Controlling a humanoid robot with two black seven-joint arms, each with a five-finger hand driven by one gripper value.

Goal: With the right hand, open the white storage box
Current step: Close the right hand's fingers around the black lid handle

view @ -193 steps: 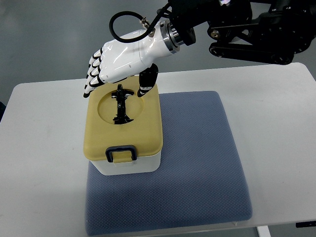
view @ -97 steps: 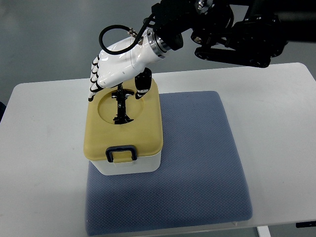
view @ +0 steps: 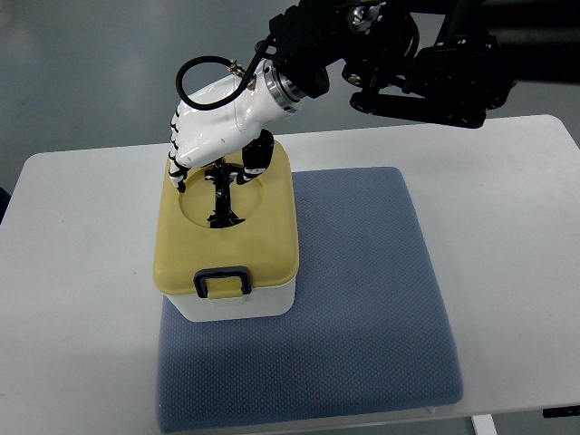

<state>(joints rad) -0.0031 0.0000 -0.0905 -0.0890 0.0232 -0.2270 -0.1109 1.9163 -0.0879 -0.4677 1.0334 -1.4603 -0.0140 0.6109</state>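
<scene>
The white storage box (view: 232, 307) stands on a blue mat, closed under its yellow lid (view: 272, 237). A black handle (view: 220, 203) lies in the lid's round recess, and a black latch (view: 224, 280) sits at the near edge. My right hand (view: 215, 172), white with black finger pads, hangs over the lid's far end. Its fingers (view: 178, 174) bend down left of the handle's far tip, and the thumb (view: 255, 163) points down on the right. Fingers and thumb stay apart and hold nothing. The palm hides the lid's far edge.
The blue-grey padded mat (view: 362, 299) covers the middle of the white table (view: 82, 272). My black right forearm (view: 426, 63) crosses the top of the view, with a black cable loop (view: 195, 72) at the wrist.
My right hand has moved left and lower over the lid's far end. Its fingers have curled downward around the handle's far tip. The box and lid have not moved.
</scene>
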